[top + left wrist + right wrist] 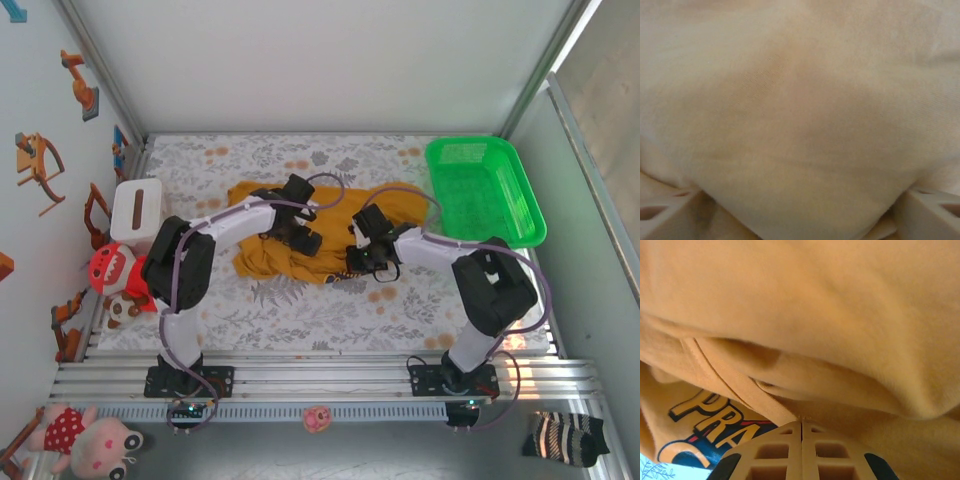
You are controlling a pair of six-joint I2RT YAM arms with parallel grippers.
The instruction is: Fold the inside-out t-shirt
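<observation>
The bench, covered in a leaf-patterned cloth, is carrying everything beneath both hands. The inside-out t-shirt is lying in a crumpled mustard heap directly under them, bunched rather than spread, so the work is looking like an early gathering or flattening step and not a fold yet. The green basket is sitting well beyond the right hand and to its outer side, apart from the shirt and playing no part here. The left hand is reaching down onto the far middle of the heap. Its fingers are standing wide apart at either side of a swell of cloth that is bulging up between them, probably to take in a thick bunch, and nothing is looking pinched there yet. The right hand is working at the heap's near right edge, with its fingers pressed flat together. A stitched hem is running straight into their tips, so they are most likely nipping that thin edge, a sensible place to grip since a seam gives a firm line to pull the cloth straight. Just below and to the left of those tips, printed lettering is showing.
</observation>
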